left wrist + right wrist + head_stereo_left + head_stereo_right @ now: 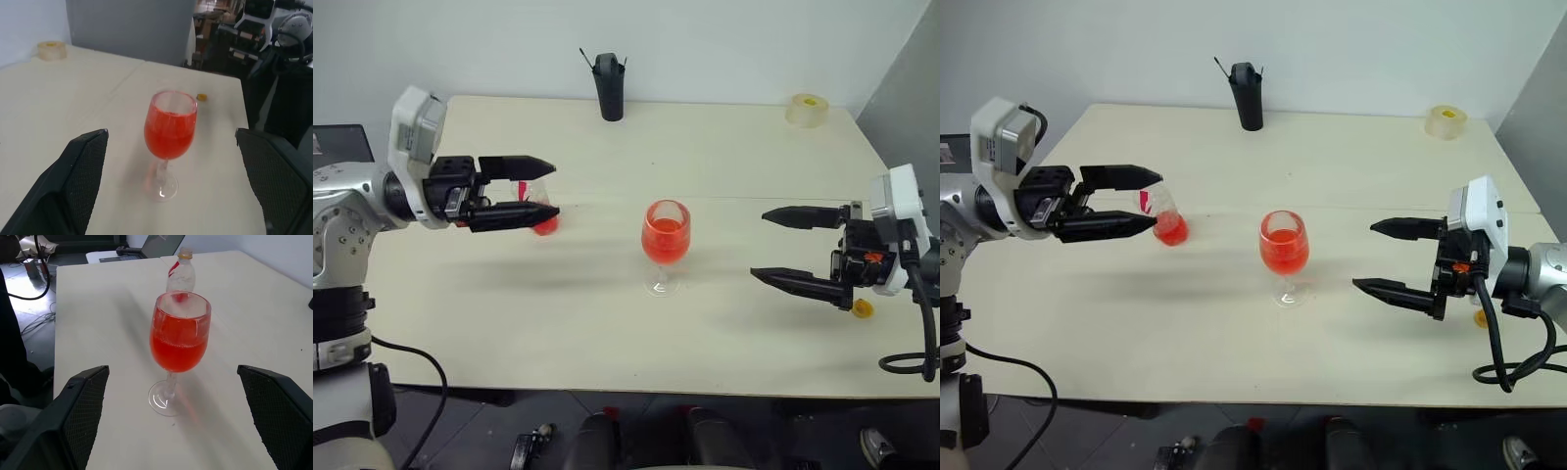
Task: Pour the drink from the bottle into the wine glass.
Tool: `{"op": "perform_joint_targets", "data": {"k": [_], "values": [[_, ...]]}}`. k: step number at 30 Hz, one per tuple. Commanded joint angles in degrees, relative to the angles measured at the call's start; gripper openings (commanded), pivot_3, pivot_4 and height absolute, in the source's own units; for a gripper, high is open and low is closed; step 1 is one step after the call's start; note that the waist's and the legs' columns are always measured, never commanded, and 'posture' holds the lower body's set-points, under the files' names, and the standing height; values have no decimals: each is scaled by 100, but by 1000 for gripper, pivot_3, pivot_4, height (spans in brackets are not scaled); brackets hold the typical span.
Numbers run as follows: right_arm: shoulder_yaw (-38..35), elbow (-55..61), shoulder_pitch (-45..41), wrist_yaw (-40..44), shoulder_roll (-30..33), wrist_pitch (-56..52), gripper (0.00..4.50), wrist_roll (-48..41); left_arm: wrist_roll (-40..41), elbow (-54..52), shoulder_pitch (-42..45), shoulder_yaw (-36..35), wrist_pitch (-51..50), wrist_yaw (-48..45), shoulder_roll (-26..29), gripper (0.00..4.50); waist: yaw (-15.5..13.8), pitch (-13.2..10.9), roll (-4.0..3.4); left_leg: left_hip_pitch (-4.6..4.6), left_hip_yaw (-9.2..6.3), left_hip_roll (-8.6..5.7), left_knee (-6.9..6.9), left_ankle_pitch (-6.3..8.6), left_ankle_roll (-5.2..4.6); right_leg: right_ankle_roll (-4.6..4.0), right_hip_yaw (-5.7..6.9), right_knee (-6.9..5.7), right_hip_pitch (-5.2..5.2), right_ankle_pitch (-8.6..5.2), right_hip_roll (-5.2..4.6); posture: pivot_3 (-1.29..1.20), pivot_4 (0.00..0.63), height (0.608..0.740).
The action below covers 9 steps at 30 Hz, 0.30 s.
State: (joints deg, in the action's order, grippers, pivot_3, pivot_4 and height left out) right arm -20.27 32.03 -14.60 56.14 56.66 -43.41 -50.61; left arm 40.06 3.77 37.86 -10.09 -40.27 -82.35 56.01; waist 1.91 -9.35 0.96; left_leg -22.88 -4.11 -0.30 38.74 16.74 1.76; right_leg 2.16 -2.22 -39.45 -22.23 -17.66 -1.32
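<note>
Wine glass [666, 243] stands upright mid-table, bowl about two-thirds full of the red drink [178, 346]. Bottle [1167, 220] stands to its left — a little red at the base. Left gripper [1150, 201] and right gripper [766, 246] both spread wide, holding nothing.

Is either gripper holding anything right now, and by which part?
Nothing is held. The left gripper and right gripper are open; bottle and wine glass stand free.

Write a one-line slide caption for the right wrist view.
Wine glass of red drink stands on table, bottle behind.
</note>
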Motion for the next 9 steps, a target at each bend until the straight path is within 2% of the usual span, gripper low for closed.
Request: {"op": "perform_joint_targets", "data": {"k": [1, 9], "values": [[-218, -71, 0, 100, 144, 192, 4500, 83, -189, 39, -39, 0, 260, -104, 166, 4460, -10, 0, 0, 0, 0, 0, 0, 0, 0, 0, 0, 0, 0, 0, 0, 0, 150, 740], [-49, -271, -48, 99, 133, 330, 4500, 201, -460, -67, -373, 100, 437, -105, 224, 4460, -12, 0, 0, -1, 0, 1, 1, 1, -1, 0, 0, 2, 0, 0, -1, 0, 150, 740]]}}
